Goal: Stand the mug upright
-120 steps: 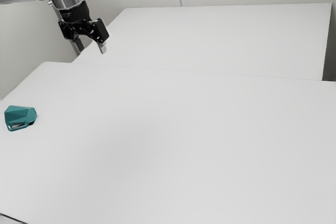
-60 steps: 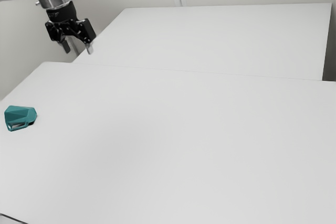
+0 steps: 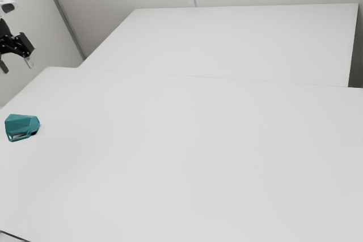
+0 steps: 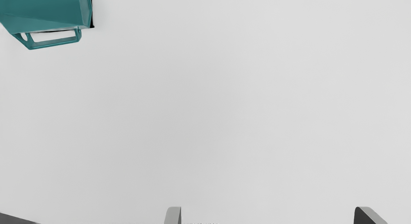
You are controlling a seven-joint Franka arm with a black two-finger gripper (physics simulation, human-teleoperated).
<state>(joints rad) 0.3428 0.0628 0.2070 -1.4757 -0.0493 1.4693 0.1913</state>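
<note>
At the far upper left of the exterior view, the black two-finger gripper [image 3: 16, 65] hangs in the air, partly cut off by the edge. In the two earlier frames it is farther right, near the back left corner of the white tabletop [image 3: 187, 157]; now it is well to the left of that corner and slightly lower. Its shift uncovers more of the pale wall [image 3: 108, 4] and a long grey slanting strip [image 3: 61, 14] there.

Below the gripper, at the left of the exterior view, the teal, faceted mug with an angular handle [image 3: 21, 127] lies on its side (it is in the same spot and pose as in both earlier frames). Its handle points toward the lower part of the exterior view.

In the wrist view, the grey-tipped fingers [image 4: 173, 216] stand wide apart, so the gripper is open. The mug is well apart from them, on the tabletop, with its handle on the side toward the fingers.
</note>
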